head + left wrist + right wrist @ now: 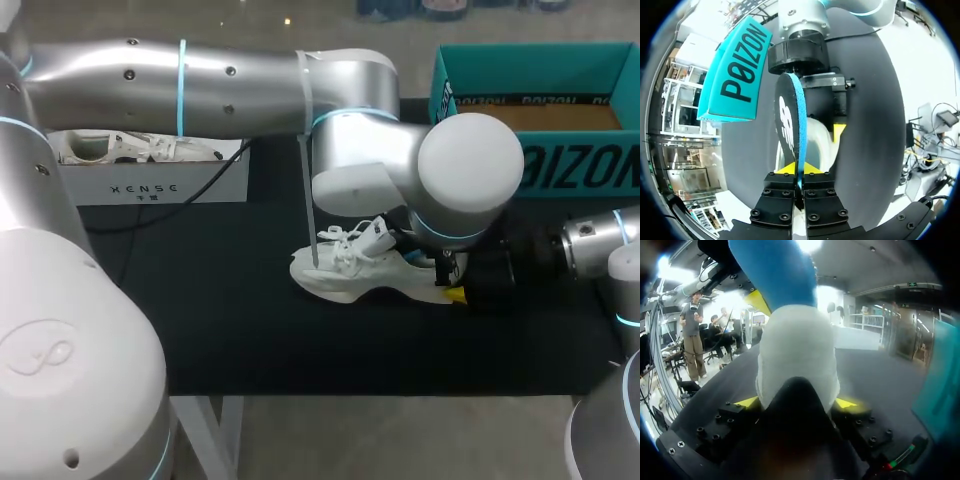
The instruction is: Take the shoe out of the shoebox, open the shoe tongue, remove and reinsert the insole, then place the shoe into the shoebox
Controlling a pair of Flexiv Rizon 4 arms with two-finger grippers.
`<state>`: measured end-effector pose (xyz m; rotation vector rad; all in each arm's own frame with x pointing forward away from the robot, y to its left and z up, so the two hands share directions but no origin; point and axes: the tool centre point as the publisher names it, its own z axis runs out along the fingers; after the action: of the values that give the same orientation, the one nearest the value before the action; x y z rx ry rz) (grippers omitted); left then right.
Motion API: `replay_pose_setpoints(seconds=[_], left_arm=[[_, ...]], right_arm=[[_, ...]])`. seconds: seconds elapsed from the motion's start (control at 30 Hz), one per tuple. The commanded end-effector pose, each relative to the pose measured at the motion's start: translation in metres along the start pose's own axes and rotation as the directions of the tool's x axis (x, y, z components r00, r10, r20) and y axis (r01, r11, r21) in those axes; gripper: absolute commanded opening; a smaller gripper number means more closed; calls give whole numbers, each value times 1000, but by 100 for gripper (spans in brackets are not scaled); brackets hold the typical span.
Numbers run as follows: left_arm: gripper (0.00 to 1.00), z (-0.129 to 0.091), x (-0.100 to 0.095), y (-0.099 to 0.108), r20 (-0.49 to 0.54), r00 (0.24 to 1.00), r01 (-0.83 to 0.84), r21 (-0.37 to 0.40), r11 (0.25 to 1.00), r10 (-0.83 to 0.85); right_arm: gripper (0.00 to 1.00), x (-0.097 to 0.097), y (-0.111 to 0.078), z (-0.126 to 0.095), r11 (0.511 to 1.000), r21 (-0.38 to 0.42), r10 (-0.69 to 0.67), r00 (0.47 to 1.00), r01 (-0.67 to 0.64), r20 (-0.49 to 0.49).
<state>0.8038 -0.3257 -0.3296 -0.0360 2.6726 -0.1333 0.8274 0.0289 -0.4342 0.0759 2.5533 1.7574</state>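
A white shoe stands on the black mat at the table's middle. My right gripper comes in from the right and is shut on its heel; in the right wrist view the white heel sits between the yellow fingertips of my right gripper. My left gripper hangs over the heel, shut on the edge of the insole, black with a blue underside, which stands up out of the shoe. The teal shoebox lies open at the back right.
A white box holding another white shoe stands at the back left, with a black cable running from it across the mat. My left arm spans the table's back. The teal shoebox lies just beyond my right gripper's wrist.
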Motion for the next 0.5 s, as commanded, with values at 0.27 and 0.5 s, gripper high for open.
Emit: replay_pose_setpoints(seconds=[0.27,0.5], left_arm=[[0,-82,-20,-29,-69,997,58,191,980,-45],[0,-151,-59,-30,-100,994,85,369,926,-52]], right_arm=[[0,-1,-5,4,1000,2,1,1000,-1,1],[0,-1,-5,4,1000,2,1,1000,-1,1]])
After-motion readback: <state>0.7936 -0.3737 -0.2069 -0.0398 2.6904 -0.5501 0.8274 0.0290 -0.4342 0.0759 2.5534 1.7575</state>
